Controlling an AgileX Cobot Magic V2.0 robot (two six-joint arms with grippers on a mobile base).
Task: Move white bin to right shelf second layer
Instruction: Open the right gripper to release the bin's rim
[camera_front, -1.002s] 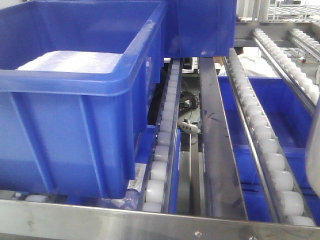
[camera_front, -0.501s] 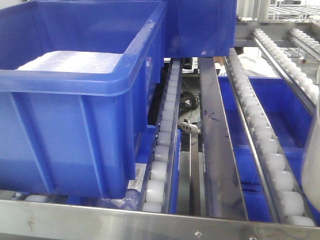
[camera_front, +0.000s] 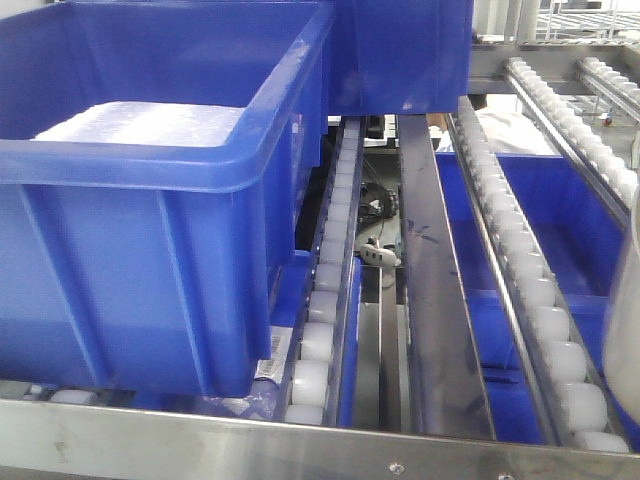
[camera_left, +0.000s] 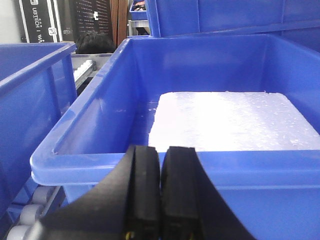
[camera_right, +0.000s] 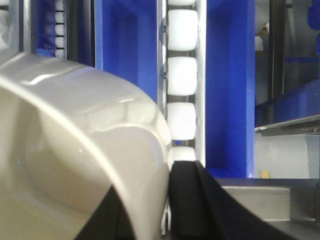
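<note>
The white bin (camera_right: 75, 150) fills the left of the right wrist view, tipped with its glossy rim toward the camera. My right gripper (camera_right: 155, 205) is shut on its wall, one black finger inside and the other finger (camera_right: 186, 200) outside. In the front view only a cream sliver of the white bin (camera_front: 625, 340) shows at the right edge, over the near end of the shelf's roller lanes (camera_front: 520, 250). My left gripper (camera_left: 161, 155) is shut and holds nothing, just in front of a blue crate's rim (camera_left: 240, 167).
A large blue crate (camera_front: 150, 250) with a white foam slab (camera_front: 150, 122) inside sits on the left lanes. A second blue crate (camera_front: 400, 50) stands behind it. More blue crates (camera_front: 560, 220) lie below the rollers. A steel front rail (camera_front: 300, 445) crosses the near edge.
The white bin's edge has come a little further into the front view from the right. The crates and the left gripper have not moved.
</note>
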